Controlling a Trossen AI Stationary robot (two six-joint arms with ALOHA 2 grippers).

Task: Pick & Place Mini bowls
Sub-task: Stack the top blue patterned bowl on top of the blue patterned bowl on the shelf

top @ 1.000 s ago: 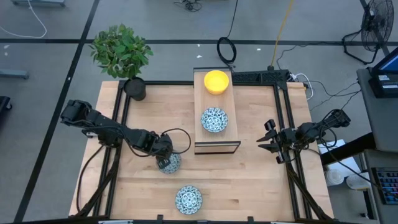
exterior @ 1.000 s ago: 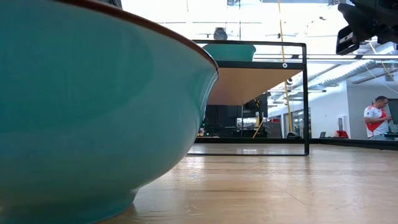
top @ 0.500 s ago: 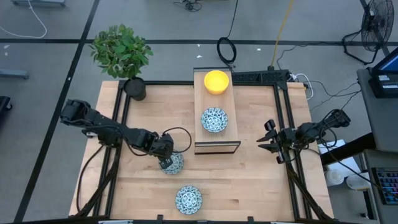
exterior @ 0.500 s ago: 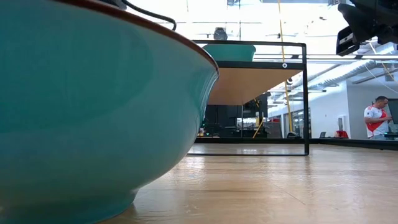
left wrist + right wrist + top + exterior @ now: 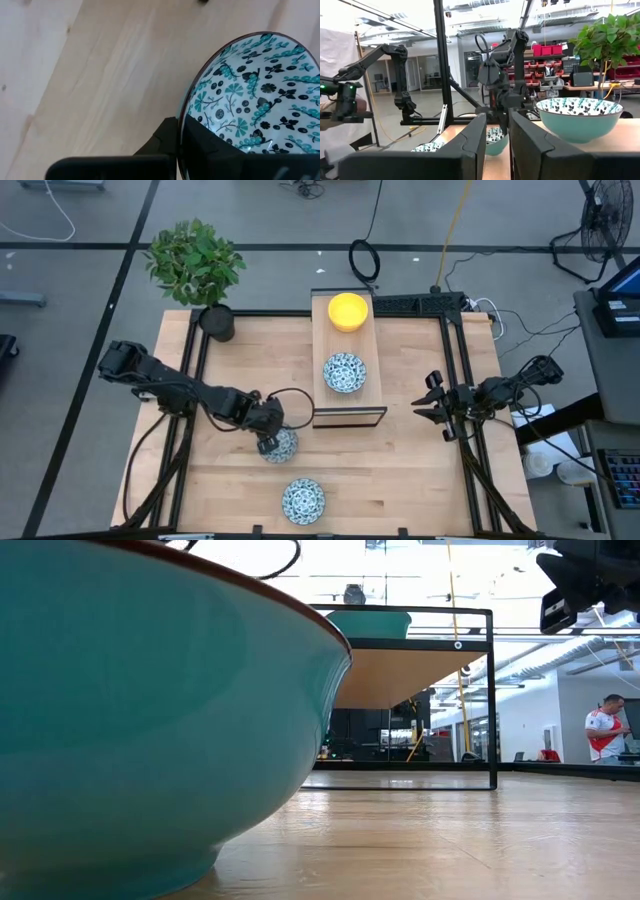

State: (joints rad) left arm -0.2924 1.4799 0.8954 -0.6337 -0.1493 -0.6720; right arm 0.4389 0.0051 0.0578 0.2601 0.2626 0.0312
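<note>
Mini bowls sit scattered on my table: one patterned bowl (image 5: 279, 444) is pinched at its rim by my left gripper (image 5: 266, 439), jaws closed on the edge, left of the raised shelf (image 5: 348, 417). Another patterned bowl (image 5: 302, 499) lies near the front edge, so close to the low camera that its teal wall fills half that view. On the shelf rest a yellow bowl (image 5: 348, 311) and a patterned one (image 5: 344, 372). My right gripper (image 5: 421, 407) waits at the table's right side — jaws slightly parted, holding nothing. A potted plant (image 5: 195, 265) stands at the back-left corner.
</note>
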